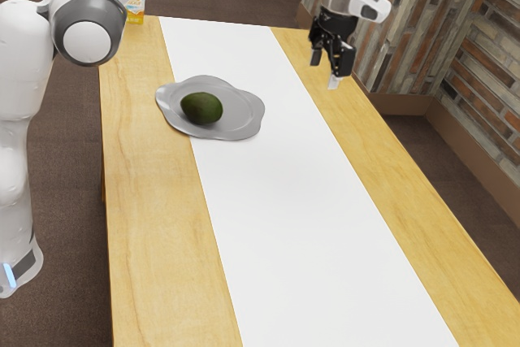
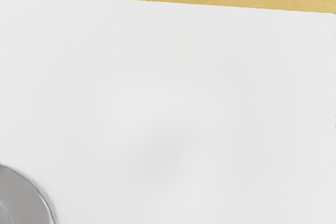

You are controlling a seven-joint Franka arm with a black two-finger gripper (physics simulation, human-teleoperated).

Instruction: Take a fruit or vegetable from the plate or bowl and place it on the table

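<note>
The avocado lies on the plate, a little toward the exterior view's left of its middle, and the plate sits toward the table's far end, across one long edge of the runner, partly on it and partly on the strip of table at the exterior view's left. The runner extends along the table between two strips of tabletop, one on each side. Behind the plate, at the table's far corner on the exterior view's left, is a carton, while a wall rises past the table at the exterior view's right.
</note>
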